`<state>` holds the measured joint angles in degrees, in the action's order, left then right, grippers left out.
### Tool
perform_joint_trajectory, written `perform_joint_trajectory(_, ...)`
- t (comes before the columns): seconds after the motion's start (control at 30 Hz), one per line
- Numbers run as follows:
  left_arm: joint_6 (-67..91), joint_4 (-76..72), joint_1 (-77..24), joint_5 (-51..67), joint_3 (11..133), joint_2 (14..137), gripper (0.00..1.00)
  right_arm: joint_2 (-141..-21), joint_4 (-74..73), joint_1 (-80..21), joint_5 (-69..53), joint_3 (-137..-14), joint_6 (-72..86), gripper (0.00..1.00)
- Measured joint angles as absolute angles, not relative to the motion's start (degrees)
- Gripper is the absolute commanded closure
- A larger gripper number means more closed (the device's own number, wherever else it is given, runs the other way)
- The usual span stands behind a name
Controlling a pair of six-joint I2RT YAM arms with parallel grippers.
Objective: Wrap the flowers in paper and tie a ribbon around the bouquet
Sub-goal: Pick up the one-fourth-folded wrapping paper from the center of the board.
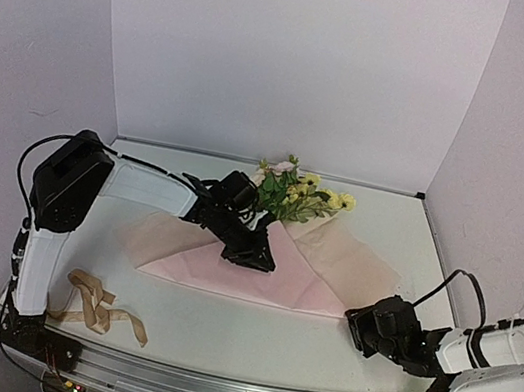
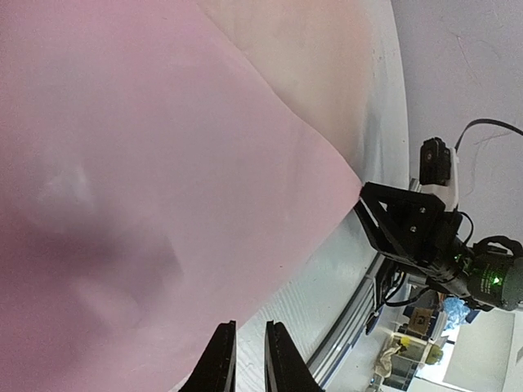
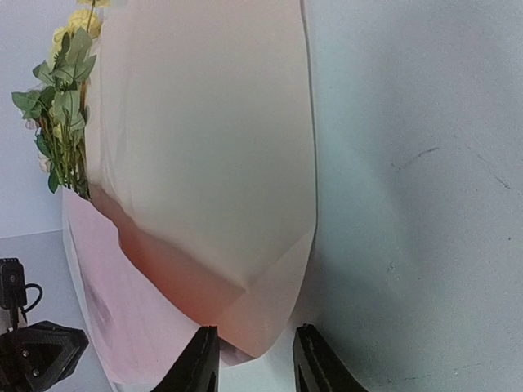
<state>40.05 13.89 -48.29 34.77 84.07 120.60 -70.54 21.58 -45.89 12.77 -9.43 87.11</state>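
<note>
Far left, the ribbon (image 1: pixel 100 308) lies in loose loops on the table (image 1: pixel 247 341), near my left arm's base and well apart from everything else. Next, my left pincer (image 1: pixel 254 253) sits low over the folded pink paper (image 1: pixel 293 281), jaws a sliver apart with bare table showing between them, gripping nothing. The paper is mid-table with one flap folded across. The flowers (image 1: pixel 298 194) poke out at its far edge, stems hidden under the fold. Over on the right, my right pincer (image 3: pixel 255 335) is released, jaws wide, with the paper's near corner lying between the fingertips.
</note>
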Motion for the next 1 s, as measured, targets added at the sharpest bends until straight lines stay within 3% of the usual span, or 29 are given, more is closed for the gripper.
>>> perform_joint_trajectory(0.43, 43.62, 12.49, -53.58, 39.05, 88.21, 126.27, 0.87, -71.84, 23.58, -45.89, 13.69, -8.71, 85.29, 0.78)
perform_joint_trajectory(1.0, 46.97, 11.95, -53.82, 38.71, 89.97, 130.51, 0.88, -72.15, 24.02, -45.89, 13.17, -8.74, 82.65, 1.00)
